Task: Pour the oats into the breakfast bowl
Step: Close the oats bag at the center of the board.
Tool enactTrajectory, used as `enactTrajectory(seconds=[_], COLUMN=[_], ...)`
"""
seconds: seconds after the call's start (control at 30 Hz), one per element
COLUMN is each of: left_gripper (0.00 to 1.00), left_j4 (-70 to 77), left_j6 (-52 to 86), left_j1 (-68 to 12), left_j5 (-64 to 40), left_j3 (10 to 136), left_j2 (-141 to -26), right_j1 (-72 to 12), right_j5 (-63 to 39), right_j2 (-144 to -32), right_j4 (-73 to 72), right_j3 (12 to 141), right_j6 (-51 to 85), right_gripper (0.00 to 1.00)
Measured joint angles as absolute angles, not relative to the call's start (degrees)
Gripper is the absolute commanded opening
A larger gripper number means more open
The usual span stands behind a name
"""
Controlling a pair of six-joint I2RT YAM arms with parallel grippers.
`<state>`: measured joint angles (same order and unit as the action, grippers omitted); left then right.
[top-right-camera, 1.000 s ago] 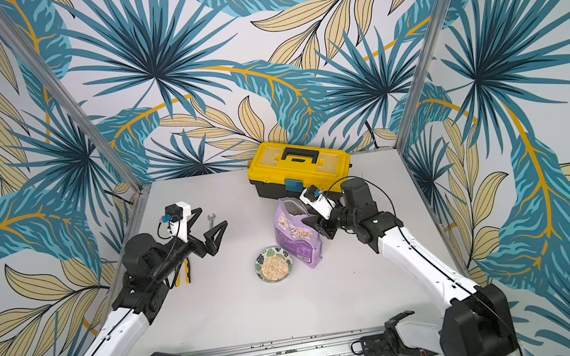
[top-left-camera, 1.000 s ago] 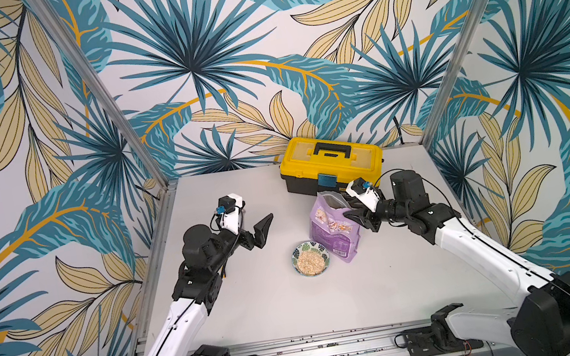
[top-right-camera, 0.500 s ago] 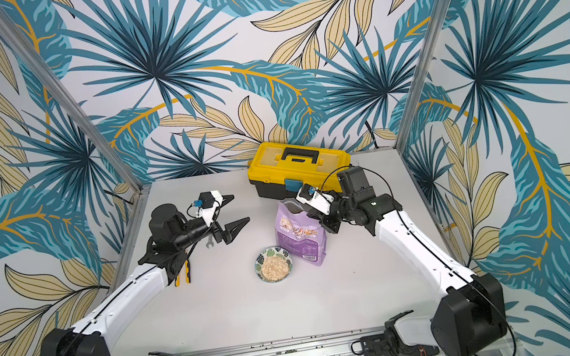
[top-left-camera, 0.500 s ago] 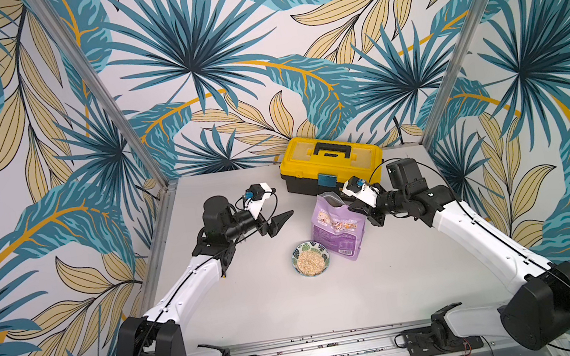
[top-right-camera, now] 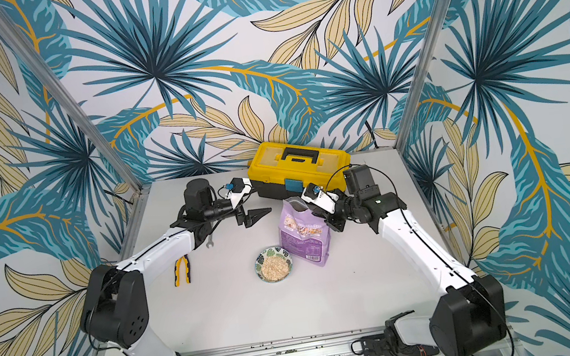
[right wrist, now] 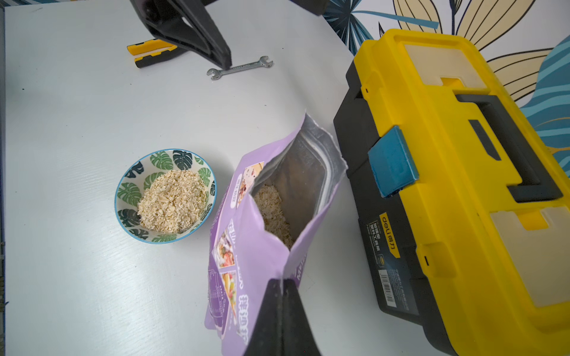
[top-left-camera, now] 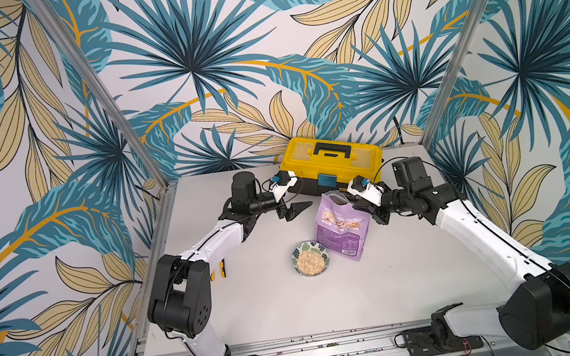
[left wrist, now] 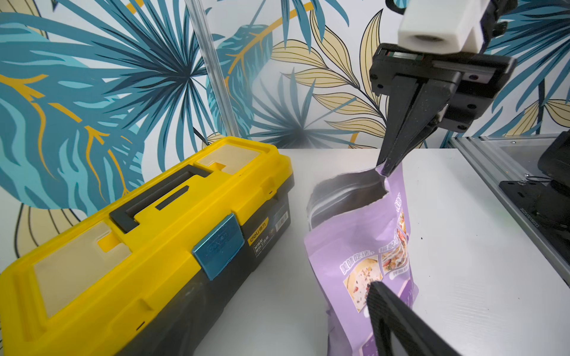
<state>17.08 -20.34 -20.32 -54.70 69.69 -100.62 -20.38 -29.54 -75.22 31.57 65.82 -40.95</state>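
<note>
Oats (right wrist: pixel 172 200) are heaped in the bowl (right wrist: pixel 132 172), and more are seen at the bottom of the open pouch (right wrist: pixel 246 271). The pouch stands upright on the table (top-left-camera: pixel 276 304), just beside the bowl and close in front of the toolbox (top-left-camera: pixel 331 160). One top corner of the pouch is pinched flat by the right gripper (left wrist: pixel 390 165). The left gripper (top-left-camera: pixel 292 211) is held spread and empty, near the pouch mouth but apart from it.

The pouch is judged light, thin and floppy. Hung from one corner it would be expected to swing and fold, so a second hold on the opposite top corner or side seam is advised. Little room is left behind it by the toolbox, while bare table is offered in front of the bowl. Wrench (right wrist: pixel 240 67) and pliers (top-right-camera: pixel 182 270) lie close together on the left.
</note>
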Motion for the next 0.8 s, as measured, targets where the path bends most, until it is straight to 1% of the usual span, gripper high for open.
enactTrajectory(seconds=[0.17, 0.53, 0.7, 0.8], left_gripper=[0.84, 0.78, 0.73, 0.67], left_j4=[15.2, 4.9, 1.6, 0.5], left_j6=[-22.8, -28.3, -29.6, -30.1], left_j1=[-20.7, -22.5, -24.8, -26.2], left_j5=[-57.2, -61.0, -62.4, -62.9], left_j3=[74.9, 84.7, 85.9, 86.4], left_j2=[-105.0, -112.7, -114.0, -114.6], right_j1=[-20.4, -20.3, -20.3, -20.3], right_j5=[-29.6, -29.4, -28.8, -28.7], right_j2=[-75.2, -76.0, -76.2, -76.2], right_j4=[31.7, 31.9, 32.3, 32.4], right_j3=[65.9, 66.5, 67.0, 67.0], right_j6=[-41.0, -41.0, -41.0, -41.0], right_gripper=[0.0, 0.0, 0.0, 0.0])
